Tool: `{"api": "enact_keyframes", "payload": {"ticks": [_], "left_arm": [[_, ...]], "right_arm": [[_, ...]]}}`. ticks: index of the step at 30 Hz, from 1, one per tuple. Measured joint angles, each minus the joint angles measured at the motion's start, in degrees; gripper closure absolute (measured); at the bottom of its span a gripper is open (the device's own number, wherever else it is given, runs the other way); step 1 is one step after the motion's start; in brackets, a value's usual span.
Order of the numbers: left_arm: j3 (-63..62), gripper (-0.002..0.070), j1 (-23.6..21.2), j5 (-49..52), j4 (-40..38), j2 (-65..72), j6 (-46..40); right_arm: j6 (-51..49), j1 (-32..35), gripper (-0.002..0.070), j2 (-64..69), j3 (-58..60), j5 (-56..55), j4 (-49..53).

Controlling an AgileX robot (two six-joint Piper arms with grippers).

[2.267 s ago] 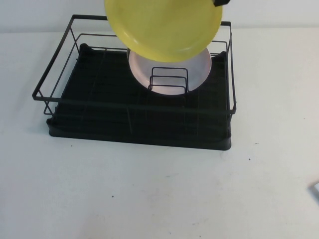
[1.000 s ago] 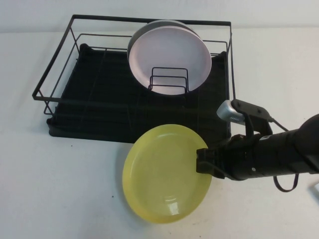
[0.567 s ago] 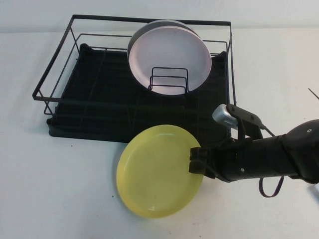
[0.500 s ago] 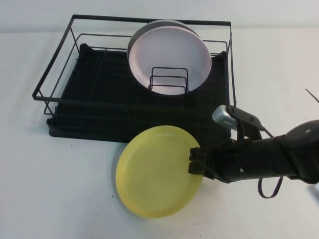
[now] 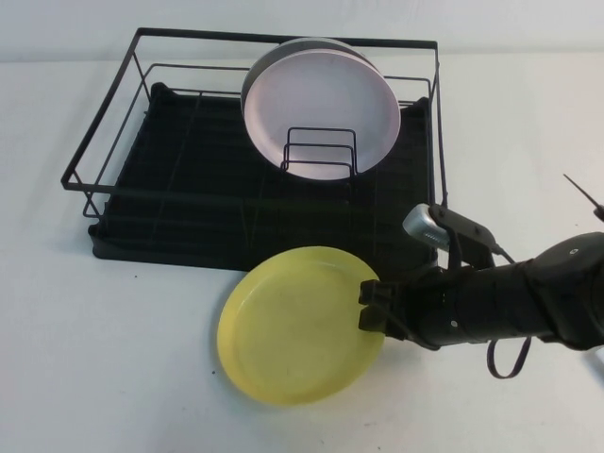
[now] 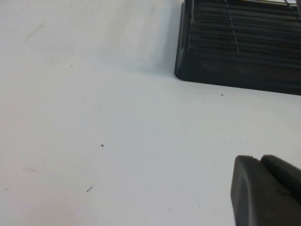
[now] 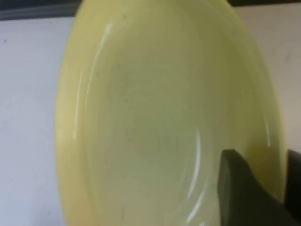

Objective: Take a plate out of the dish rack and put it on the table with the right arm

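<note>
Lower and flatter than a moment ago, the round pale-yellow plastic plate (image 5: pixel 300 324) now lies on the broad white table (image 5: pixel 123 368) just in front of the large black wire dish rack (image 5: pixel 255 156), near the rack's front right corner, its far edge close to the rack's black plastic tray (image 5: pixel 283 247). I reach in from the right of the rack, and my right gripper (image 5: pixel 370 308) sits at the plate's right rim; in my wrist view one dark finger (image 7: pixel 240 188) lies over the inside of that rim. My fingers look to be loosening on the rim, though I cannot tell whether they have fully let go of it. That is the risk I judge here: if I pull back while a finger is touching the raised rim, I could drag the plate sideways or tip its edge up, and it could skid against the tray. Lifting before the fingers clear would do the same. Behind, the pale pink plate (image 5: pixel 321 113) stands upright in the rack's small wire holder (image 5: pixel 319 151), with a grey plate (image 5: pixel 283 52) behind it, well apart from me. My left gripper (image 6: pixel 265 190) hovers over bare table to the left of the rack; its fingers appear pressed together, holding nothing.
</note>
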State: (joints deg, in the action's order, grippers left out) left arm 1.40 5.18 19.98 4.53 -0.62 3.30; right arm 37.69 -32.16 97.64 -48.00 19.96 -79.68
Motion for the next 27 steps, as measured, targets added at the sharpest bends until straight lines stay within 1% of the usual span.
{"api": "enact_keyframes", "payload": {"ticks": [6,8,12,15,17,18,19,21,23,24,27], "left_arm": [[0.0,0.0679,0.0,0.0,0.0,0.0,0.0],[0.0,0.0679,0.0,0.0,0.0,0.0,0.0],[0.0,0.0679,0.0,0.0,0.0,0.0,0.0],[0.0,0.0679,0.0,0.0,0.0,0.0,0.0],[0.0,0.0679,0.0,0.0,0.0,0.0,0.0],[0.0,0.0679,0.0,0.0,0.0,0.0,0.0],[0.0,0.0679,0.0,0.0,0.0,0.0,0.0],[0.0,0.0679,0.0,0.0,0.0,0.0,0.0],[0.0,0.0679,0.0,0.0,0.0,0.0,0.0],[0.0,0.0679,0.0,0.0,0.0,0.0,0.0],[0.0,0.0679,0.0,0.0,0.0,0.0,0.0]], "right_arm": [[0.1,0.0,0.0407,0.1,0.0,-4.4,0.1],[0.1,0.0,0.0376,0.1,0.0,-5.7,0.1],[0.2,0.0,0.0357,0.1,0.0,-7.8,0.4],[0.2,0.0,0.0360,-0.4,0.0,-6.4,1.7],[0.2,0.0,0.0390,-1.7,-0.2,-4.7,4.3],[0.2,0.0,0.0424,-2.7,-0.5,-3.9,5.9],[0.3,0.0,0.0461,-3.9,-0.6,-3.4,7.2],[0.3,0.0,0.0580,-6.8,-0.6,-2.4,9.8],[0.3,0.0,0.0640,-9.8,-0.6,-1.1,11.9],[0.3,0.0,0.0659,-11.8,-0.6,-0.1,13.1],[0.3,0.0,0.0681,-18.1,-0.6,3.4,18.5]]}}
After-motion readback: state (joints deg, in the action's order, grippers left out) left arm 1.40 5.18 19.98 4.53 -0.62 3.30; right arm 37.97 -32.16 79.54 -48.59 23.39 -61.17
